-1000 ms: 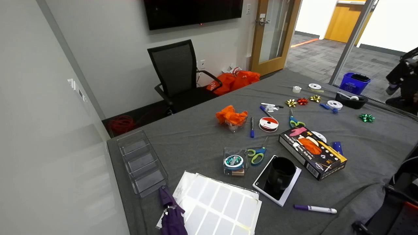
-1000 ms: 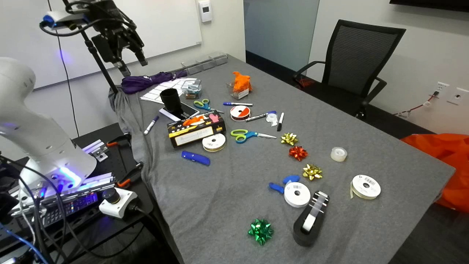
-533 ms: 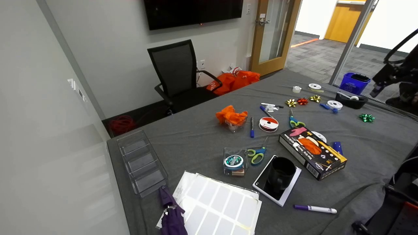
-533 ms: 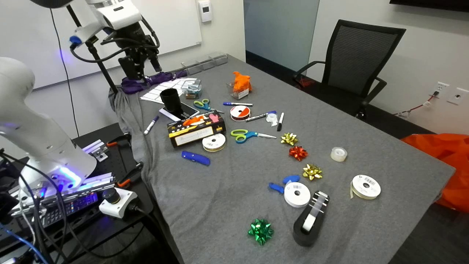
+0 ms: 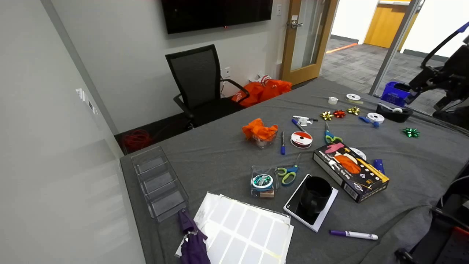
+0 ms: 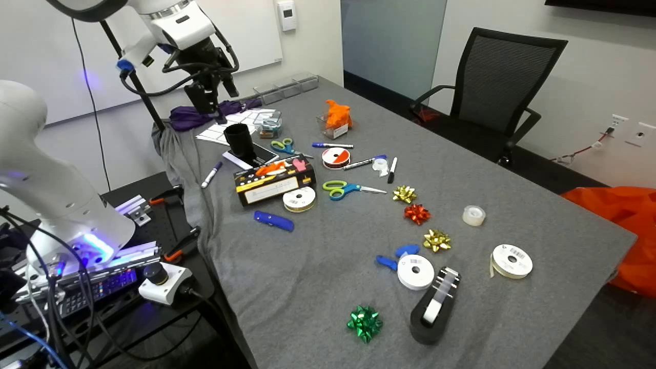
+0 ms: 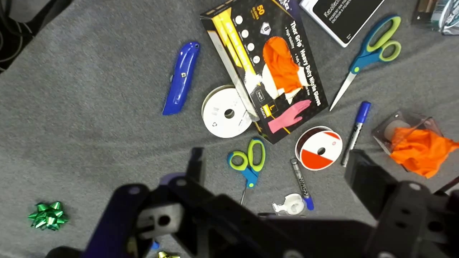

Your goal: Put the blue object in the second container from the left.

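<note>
Pre-grasp stage, to judge by the layout: the object lies ungrasped, and the step in hand appears to be the approach. The hand (image 7: pixel 275 161) hangs above the grey cloth-covered surface (image 7: pixel 89 136), its two fingers spread wide with nothing held between them. The blue utility knife (image 7: pixel 181 79), presumably the object to be moved, lies flat on the surface, just beside a white ribbon spool (image 7: pixel 218 111) and near the glove box (image 7: pixel 269 68), touching neither. In the wrist view the gap between the fingers frames a pair of scissors (image 7: pixel 250 175) instead; the knife appears above and to the left of that gap. The next move therefore calls for a sideways shift towards the knife, a slight turn so that the fingers straddle its narrow width, and a descent that avoids the spool. A possible destination is the clear plastic box, seen in an exterior view with the round tub (image 5: pixel 262 181) with a glittering teal top inside it. A divided clear tray (image 5: pixel 158 182) also has compartments that could be counted from the left, so the destination needs confirming before release.
</note>
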